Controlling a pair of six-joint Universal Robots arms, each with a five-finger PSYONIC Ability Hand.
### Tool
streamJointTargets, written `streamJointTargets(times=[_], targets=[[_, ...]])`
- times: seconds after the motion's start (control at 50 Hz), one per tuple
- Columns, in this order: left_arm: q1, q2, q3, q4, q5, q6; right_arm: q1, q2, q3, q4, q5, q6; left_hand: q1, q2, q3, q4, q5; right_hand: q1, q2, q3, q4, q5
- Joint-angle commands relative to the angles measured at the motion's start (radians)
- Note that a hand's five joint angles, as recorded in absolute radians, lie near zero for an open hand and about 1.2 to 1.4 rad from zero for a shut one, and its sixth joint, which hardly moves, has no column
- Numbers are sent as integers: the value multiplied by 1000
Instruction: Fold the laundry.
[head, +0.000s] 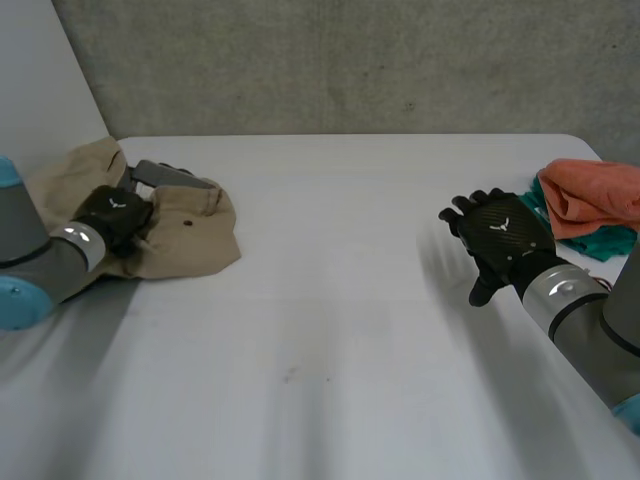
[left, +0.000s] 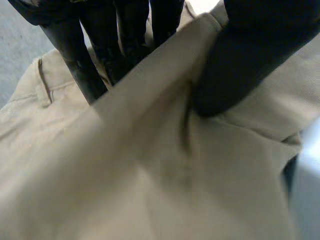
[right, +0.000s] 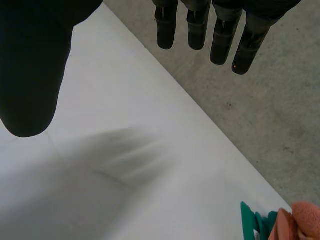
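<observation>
a: how far along is it?
b: barely begun, i'd say. on the tabletop (head: 330, 300) the tan cloth (head: 190, 240) lies crumpled at the left edge, unfolded; the orange cloth (head: 595, 200) sits heaped on the green cloth (head: 600, 242) at the far right.
a: and the hands?
b: the left hand (head: 112, 218) pinches a fold of the tan cloth between thumb and fingers. the right hand (head: 500, 235) hovers empty, fingers straight, near the heap.

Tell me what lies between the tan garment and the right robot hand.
Nothing but bare table: the head view shows no item between the tan garment and the right robot hand, which hangs open over the tabletop.
</observation>
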Motion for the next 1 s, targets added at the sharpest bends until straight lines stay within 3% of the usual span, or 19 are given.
streamJointTargets(times=[0.02, 0.12, 0.22, 0.38, 0.46, 0.5, 0.52, 0.54, 0.56, 0.66, 0.74, 0.76, 0.84, 1.0], targets=[[-89, 178, -88, 255, -59, -132, -12, -1, 11, 0, -2, 3, 389, 251, 268, 255, 277, -24, -43, -34, -54, -58], [-160, 345, -158, 358, -93, -235, -14, -4, 13, 0, -1, 4, 389, 251, 268, 255, 277, -24, -43, -34, -54, -58], [-319, 474, -190, 361, -91, -278, -17, -15, 10, -2, 7, 12, 389, 251, 268, 255, 277, -24, -43, -34, -54, -58], [-589, 482, -262, 291, -81, -386, -54, -41, -9, -5, 96, 18, 389, 251, 268, 255, 277, -24, -43, -34, -54, -58], [-678, 387, -296, 268, -71, -440, -61, -54, -18, -6, 106, 19, 389, 251, 268, 255, 277, -24, -43, -34, -54, -58], [-710, 339, -304, 254, -62, -445, -64, -54, -23, -6, 106, 19, 22, -116, -99, -112, -90, -24, -43, -34, -54, -58], [-738, 312, -310, 227, -48, -442, -72, -56, -24, -6, 106, 19, -567, -705, -688, -701, -680, -24, -43, -34, -54, -58], [-749, 302, -313, 207, -41, -439, -77, -56, -24, -6, 106, 19, -800, -938, -921, -934, -912, -24, -43, -34, -54, -58], [-759, 298, -315, 184, -32, -436, -81, -56, -27, -6, 105, 21, -833, -970, -954, -966, -945, -24, -43, -34, -54, -58], [-761, 324, -300, 56, 22, -433, -83, -54, -43, -5, 99, 21, -833, -970, -954, -966, -945, -24, -43, -34, -54, -58], [-680, 413, -286, 32, 10, -439, -78, -54, -72, 4, 96, 15, -832, -970, -953, -966, -944, -24, -43, -34, -54, -58], [-627, 452, -290, 30, -2, -443, -77, -54, -79, 7, 96, 13, -823, -961, -944, -957, -935, -24, -43, -34, -54, -58], [-550, 534, -302, 30, -54, -462, -55, -54, -105, 10, 80, 7, -823, -961, -944, -957, -935, -24, -43, -34, -54, -58], [-448, 666, -376, 22, -185, -518, 23, -42, -205, 125, -15, 10, -829, -967, -950, -963, -941, -24, -43, -34, -54, -58]])
